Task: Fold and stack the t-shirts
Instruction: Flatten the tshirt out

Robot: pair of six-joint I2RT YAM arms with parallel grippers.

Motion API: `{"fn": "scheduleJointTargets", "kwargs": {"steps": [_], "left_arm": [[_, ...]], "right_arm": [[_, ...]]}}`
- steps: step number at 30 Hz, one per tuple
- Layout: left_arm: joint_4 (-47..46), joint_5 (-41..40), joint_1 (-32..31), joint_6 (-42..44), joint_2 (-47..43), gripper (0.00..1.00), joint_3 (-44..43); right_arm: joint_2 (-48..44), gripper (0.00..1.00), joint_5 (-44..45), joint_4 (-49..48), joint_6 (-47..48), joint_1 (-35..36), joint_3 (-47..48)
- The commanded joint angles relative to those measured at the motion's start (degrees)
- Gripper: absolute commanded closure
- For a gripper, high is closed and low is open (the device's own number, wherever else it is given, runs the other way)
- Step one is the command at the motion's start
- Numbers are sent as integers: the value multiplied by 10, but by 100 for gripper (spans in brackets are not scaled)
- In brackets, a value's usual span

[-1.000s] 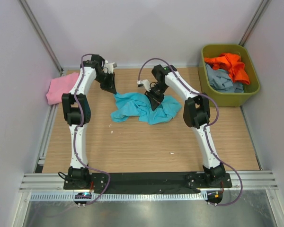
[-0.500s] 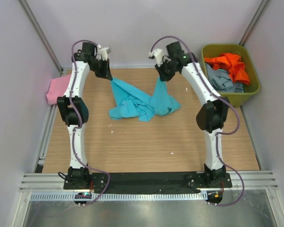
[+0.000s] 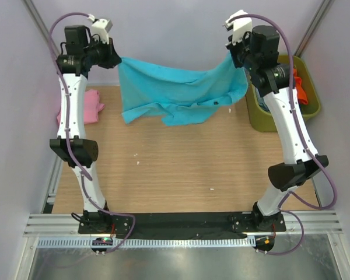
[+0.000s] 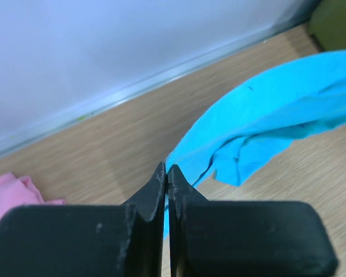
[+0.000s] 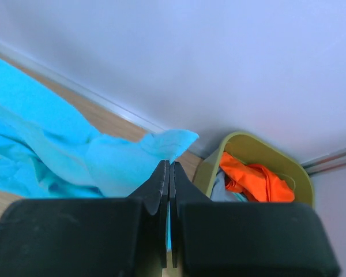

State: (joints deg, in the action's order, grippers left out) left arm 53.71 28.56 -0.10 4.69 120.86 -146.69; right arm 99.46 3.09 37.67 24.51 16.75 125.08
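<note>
Big turquoise t-shirt (image 3: 175,87) hangs stretched in the air between the two arms, left of the green bin (image 3: 254,116) and over the table (image 3: 181,169); top edge sags in the middle, lower part bunched and drooping; cannot tell if the lowest fold touches the wood.

left gripper (image 3: 114,58) has the shirt corner farthest from the bin, jaws pressed together on the cloth; right gripper (image 3: 240,58) has the corner nearest the bin, just left of and above its rim, jaws clamped on turquoise cloth too, fingers meeting in the wrist view.

orange t-shirt (image 3: 301,87) crumpled inside the bin; grey-blue t-shirt (image 5: 219,187) beside it in the bin, mostly hidden.

pink t-shirt (image 3: 93,105) lies on the table well apart from the bin, on the far side of the hanging shirt from it, partly behind the left arm.
</note>
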Motion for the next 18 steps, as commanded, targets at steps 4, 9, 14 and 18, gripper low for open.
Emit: {"fn": "scheduleJointTargets", "kwargs": {"steps": [4, 9, 14, 18], "left_arm": [[-72, 50, -1, -39, -137, 100, -10], [-96, 45, -2, -44, -223, 100, 20], [-98, 49, -2, -44, -303, 100, 71], [-87, 63, -2, -43, -339, 100, 142]], "right_arm": [[-103, 99, 47, -59, -42, -1, -20], [-194, 99, 60, -72, -9, -1, -52], [-248, 99, 46, -60, -24, -11, -110], [-277, 99, 16, -59, -42, -12, -199]]}}
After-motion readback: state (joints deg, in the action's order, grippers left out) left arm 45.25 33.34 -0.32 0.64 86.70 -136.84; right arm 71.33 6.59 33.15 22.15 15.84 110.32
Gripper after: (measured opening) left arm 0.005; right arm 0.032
